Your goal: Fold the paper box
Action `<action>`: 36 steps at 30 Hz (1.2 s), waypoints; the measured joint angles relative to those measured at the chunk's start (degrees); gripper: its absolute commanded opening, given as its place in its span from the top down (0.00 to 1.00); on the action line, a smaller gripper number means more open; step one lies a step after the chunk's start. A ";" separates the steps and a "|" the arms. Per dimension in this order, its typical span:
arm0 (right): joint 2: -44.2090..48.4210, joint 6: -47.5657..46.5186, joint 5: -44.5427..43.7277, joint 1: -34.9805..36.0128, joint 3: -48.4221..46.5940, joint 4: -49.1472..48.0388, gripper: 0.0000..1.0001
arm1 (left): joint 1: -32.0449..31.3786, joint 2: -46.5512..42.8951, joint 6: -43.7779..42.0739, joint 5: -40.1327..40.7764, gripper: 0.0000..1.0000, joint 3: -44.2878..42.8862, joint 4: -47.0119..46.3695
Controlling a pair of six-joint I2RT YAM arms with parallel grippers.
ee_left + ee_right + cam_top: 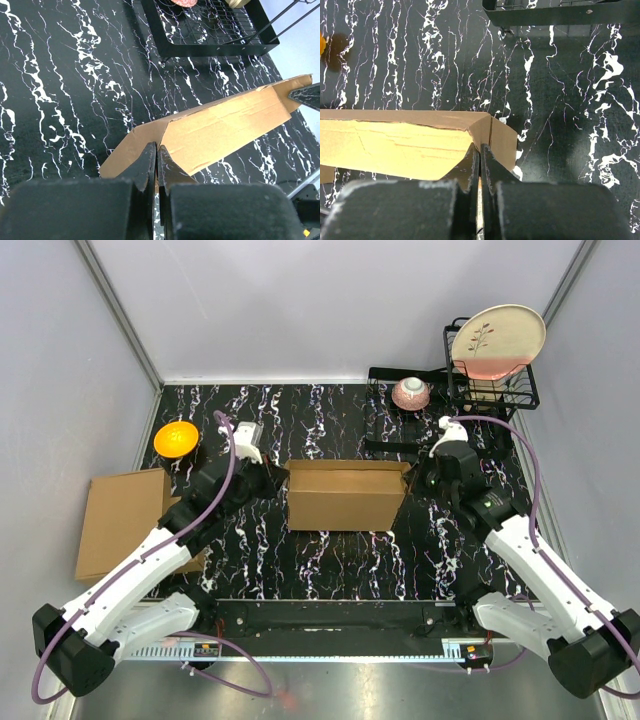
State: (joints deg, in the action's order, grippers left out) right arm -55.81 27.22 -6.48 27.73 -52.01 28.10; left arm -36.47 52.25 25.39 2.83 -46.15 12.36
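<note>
At mid-table between the arms, half-erected paper box (345, 502) flanked by clenched left gripper (272, 478) and clenched right gripper (414, 478) at its ends; risk of buckling a wall or skidding toward the far dish rack (528, 398) if pushed unevenly.

Shows plain brown on the paper box (345, 495), black veined with white on the table (330, 570), orange on the bowl (176, 438).

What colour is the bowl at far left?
The bowl is orange; top external view shows it best.
</note>
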 measured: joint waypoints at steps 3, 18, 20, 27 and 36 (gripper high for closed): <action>-0.26 -0.76 -0.13 0.00 -0.17 0.00 1.00 | 0.04 0.00 1.73 0.00 1.00 -0.11 0.02; -1.29 -4.33 -3.06 0.76 -0.90 0.57 1.00 | 0.11 0.85 9.51 -1.09 1.00 -2.10 -0.33; -1.53 -4.79 -3.50 1.09 -1.16 0.87 1.00 | 0.20 0.83 10.38 -1.11 1.00 -2.38 -0.11; -2.03 -6.05 -4.96 1.99 -1.77 1.62 1.00 | 0.35 0.66 12.52 -1.01 0.76 -2.62 0.07; -2.05 -6.21 -4.81 2.38 -1.81 1.38 1.00 | 0.37 -1.60 11.91 0.37 0.70 2.43 -2.14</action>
State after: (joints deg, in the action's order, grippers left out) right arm -57.87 21.02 -11.29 30.11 -53.82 29.47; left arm -36.10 50.65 37.30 3.20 -43.72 10.22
